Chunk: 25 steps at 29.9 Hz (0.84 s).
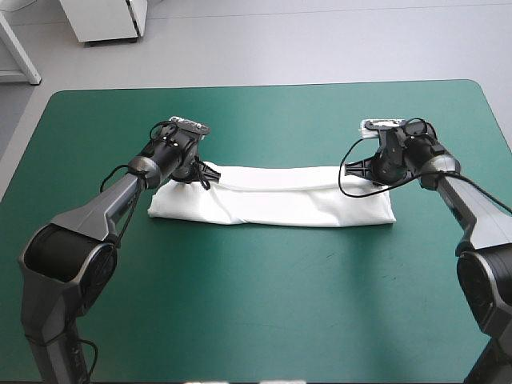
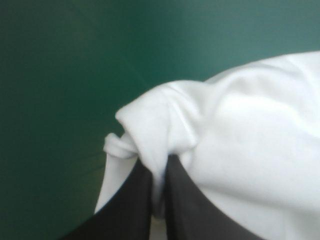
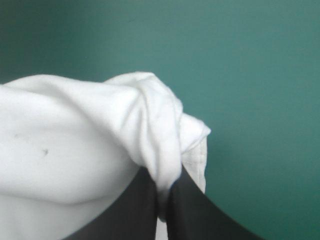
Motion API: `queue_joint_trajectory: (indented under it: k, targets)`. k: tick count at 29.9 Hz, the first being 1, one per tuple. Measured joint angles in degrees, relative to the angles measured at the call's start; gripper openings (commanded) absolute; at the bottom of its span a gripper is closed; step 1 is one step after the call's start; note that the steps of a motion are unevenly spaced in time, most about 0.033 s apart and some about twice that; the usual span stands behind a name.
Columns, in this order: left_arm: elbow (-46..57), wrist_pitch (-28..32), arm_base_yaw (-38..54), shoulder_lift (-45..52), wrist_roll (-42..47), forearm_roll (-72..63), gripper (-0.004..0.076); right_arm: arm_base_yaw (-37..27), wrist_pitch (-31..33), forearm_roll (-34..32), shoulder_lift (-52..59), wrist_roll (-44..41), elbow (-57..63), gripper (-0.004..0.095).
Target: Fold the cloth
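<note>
Across the middle of the table [image 1: 256,304], somewhat nearer its far edge than its near edge, the T-shirt [image 1: 272,196] lies folded into one long white band running parallel to the far edge. Both ends of the band stay well inside the table's left and right edges.

Left gripper [image 1: 206,174]: at the far left corner of the band. In the left wrist view its black fingers [image 2: 125,210] stand all but together, with a bunched fold of white cloth pinched between them and gathered into a small knot just ahead of the tips.

Right gripper [image 1: 370,168]: at the far right corner of the band. Its black fingers [image 3: 200,215] are likewise nearly closed on a twisted fold of the cloth, which drapes over the tips. Two small dark specks [image 3: 44,150] show on the cloth beside this gripper.

Surface: the teal-green cover is smooth and flat, with rounded far corners.

Room: grey floor [image 1: 320,40] lies beyond the far edge. A white cabinet [image 1: 108,20] stands past the far left corner, with a white slanted leg [image 1: 20,48] further left.
</note>
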State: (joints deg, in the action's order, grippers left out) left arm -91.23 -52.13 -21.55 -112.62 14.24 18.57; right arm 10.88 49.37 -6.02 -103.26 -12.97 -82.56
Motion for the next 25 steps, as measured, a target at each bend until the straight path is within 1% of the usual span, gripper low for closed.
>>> queue_joint_trajectory:
  k: [3,4,5,7,9,12,13,14,17,19,21,22,23,24,25]
  targets:
    - [-0.02,-0.75,0.0,-0.77,-0.16,-0.07,-0.0009,0.0,0.27,0.41,-0.27,0.35,0.0,0.0014]
    - [-0.02,-1.21,0.0,-0.82,-0.72,-0.07,0.0006,0.0,0.67,0.72,-0.27,1.02,-0.13,0.0046]
    - [-0.06,-1.52,0.0,-0.82,-1.69,-0.07,0.0039,0.0,1.05,1.18,-0.27,1.85,-0.25,0.0088]
    - [-0.51,-2.52,0.0,-0.82,-4.21,-0.29,0.0144,-0.07,1.72,1.99,-0.27,3.01,-0.45,0.0176]
    - [-1.32,-4.59,0.05,-0.82,-6.59,-1.48,0.0281,-0.07,2.75,2.86,-0.27,3.84,-0.77,0.028]
    - [-3.38,-8.6,0.05,-0.77,-10.36,-4.58,0.0474,-0.07,4.64,3.82,-0.27,4.74,-1.69,0.0411]
    - [-4.23,-9.76,0.05,-0.77,-11.01,-5.33,0.0515,-0.07,5.13,4.03,-0.15,4.94,-2.06,0.0434]
    - [-5.12,-10.57,0.05,-0.77,-11.5,-5.83,0.0555,-0.07,5.57,4.17,0.01,5.07,-2.4,0.0437]
    - [-7.84,-13.26,0.05,-0.77,-12.15,-6.66,0.0559,-0.07,6.32,4.22,1.23,5.21,-3.28,0.0426]
    - [-10.11,-15.2,0.05,-0.77,-13.16,-6.86,0.0533,-0.07,6.55,4.22,2.47,5.21,-3.76,0.0423]
    - [-12.51,-17.01,0.05,-0.77,-14.24,-7.16,0.048,-0.07,6.88,4.01,4.09,5.26,-3.99,0.0422]
    - [-13.53,-17.66,0.05,-0.77,-14.24,-7.31,0.0447,-0.07,7.05,3.8,4.83,5.32,-3.98,0.0422]
    - [-14.86,-17.89,0.05,-0.77,-14.63,-7.61,0.0365,-0.07,7.35,3.61,5.66,5.31,-4.0,0.0422]
    - [-16.21,-18.14,0.05,-0.77,-14.86,-7.94,0.0318,-0.07,7.65,3.34,6.47,5.31,-4.05,0.0422]
    - [-17.55,-18.26,0.05,-0.77,-14.95,-8.52,0.0247,-0.07,7.96,3.08,7.18,5.33,-4.05,0.0422]
